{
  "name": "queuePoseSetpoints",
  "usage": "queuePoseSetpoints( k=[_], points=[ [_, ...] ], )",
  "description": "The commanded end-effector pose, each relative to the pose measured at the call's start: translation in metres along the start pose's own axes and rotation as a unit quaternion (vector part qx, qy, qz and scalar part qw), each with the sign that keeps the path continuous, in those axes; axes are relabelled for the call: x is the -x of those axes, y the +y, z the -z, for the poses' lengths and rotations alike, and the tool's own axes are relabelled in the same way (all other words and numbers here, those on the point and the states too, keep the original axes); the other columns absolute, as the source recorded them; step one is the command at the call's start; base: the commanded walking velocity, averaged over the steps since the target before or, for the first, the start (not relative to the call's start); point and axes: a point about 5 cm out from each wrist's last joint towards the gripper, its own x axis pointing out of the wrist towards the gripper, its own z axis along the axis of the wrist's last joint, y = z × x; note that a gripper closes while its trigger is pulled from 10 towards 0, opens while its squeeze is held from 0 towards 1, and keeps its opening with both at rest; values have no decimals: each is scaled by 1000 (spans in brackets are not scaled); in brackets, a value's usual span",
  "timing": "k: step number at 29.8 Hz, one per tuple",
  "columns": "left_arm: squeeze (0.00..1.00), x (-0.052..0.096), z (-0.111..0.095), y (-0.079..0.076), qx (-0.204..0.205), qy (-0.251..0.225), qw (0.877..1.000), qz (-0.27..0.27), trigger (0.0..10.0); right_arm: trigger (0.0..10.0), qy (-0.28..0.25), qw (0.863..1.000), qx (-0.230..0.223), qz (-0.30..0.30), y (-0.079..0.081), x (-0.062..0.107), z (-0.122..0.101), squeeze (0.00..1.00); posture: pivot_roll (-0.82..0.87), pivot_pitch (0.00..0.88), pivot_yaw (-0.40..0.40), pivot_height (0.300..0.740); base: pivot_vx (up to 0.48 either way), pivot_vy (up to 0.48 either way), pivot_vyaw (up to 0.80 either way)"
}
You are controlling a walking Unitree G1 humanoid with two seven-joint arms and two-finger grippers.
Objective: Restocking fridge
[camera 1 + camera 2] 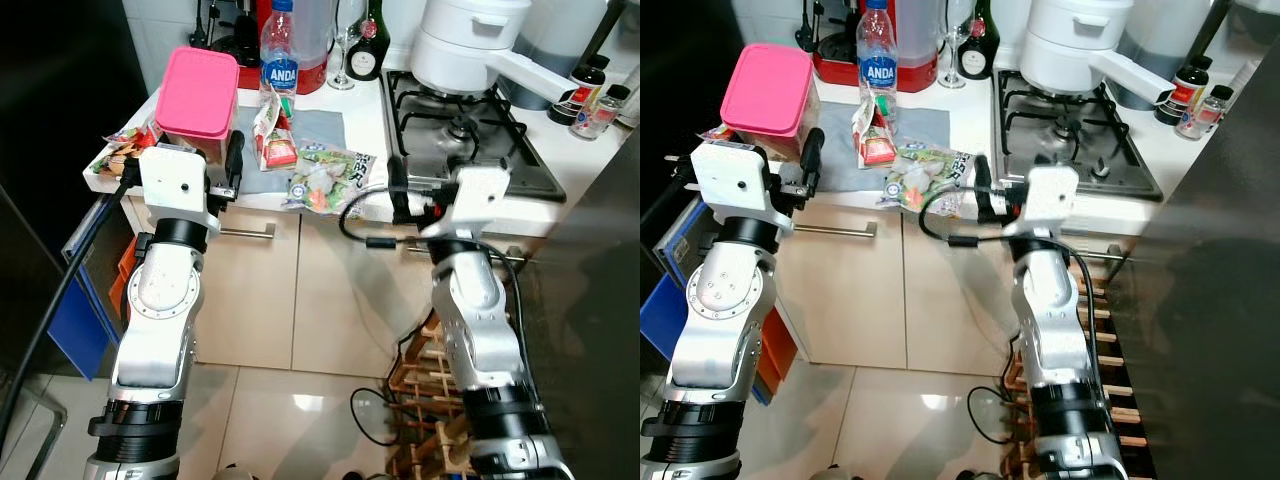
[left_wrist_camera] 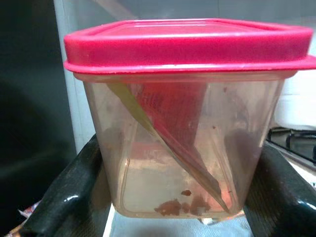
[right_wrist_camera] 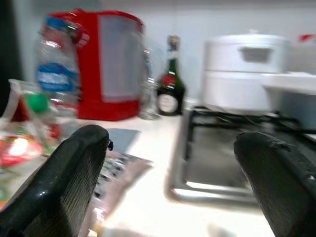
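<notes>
A clear plastic container with a pink lid (image 1: 198, 92) is held up above the counter's left corner, with a reddish wrapper inside. My left gripper (image 2: 180, 163) is around it, and its black fingers (image 2: 74, 192) press against both side walls low down. A water bottle (image 1: 279, 50) stands behind a red-and-white packet (image 1: 272, 135) and a bag of frozen vegetables (image 1: 325, 178) that lie on the grey mat (image 1: 315, 130) beside it. My right gripper (image 1: 398, 190) hovers at the counter's front edge, right of the vegetable bag, open with nothing in it.
A dark fridge front (image 1: 50, 150) is at the left. A gas hob (image 1: 465, 130) with a white pot (image 1: 465, 40) is on the right. A red coffee machine, a dark bottle (image 1: 368, 45) and a glass stand at the back. A wooden rack (image 1: 430, 400) sits on the floor.
</notes>
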Motion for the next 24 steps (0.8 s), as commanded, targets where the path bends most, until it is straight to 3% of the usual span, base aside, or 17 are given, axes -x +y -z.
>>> queuePoseSetpoints(
  k=[1, 10, 11, 17, 24],
  points=[
    [0, -1, 1, -8, -2, 8, 1000, 14, 10000, 10000, 3, 999, 25, 37, -11, 2, 4, 0, 34, 0, -45, 740, 0, 0, 0],
    [0, -10, 11, -16, 0, 31, 998, 48, 10000, 10000, 37, 995, 64, 69, -23, 11, 17, 0, -6, 0, -19, 740, 0, 0, 0],
    [0, -17, 11, -18, 5, 34, 998, 61, 10000, 10000, 41, 994, 69, 79, -26, 13, 20, 0, -18, 0, 22, 740, 0, 0, 0],
    [0, -27, 11, -18, 13, 30, 996, 79, 10000, 10000, 41, 993, 64, 87, -23, 12, 20, 0, -53, 0, 60, 740, 0, 0, 0],
    [0, -25, 15, -23, 24, 38, 997, 65, 10000, 10000, 40, 995, 60, 63, -17, 8, 20, 0, -60, 0, 54, 740, -36, 0, 0]
  ],
)
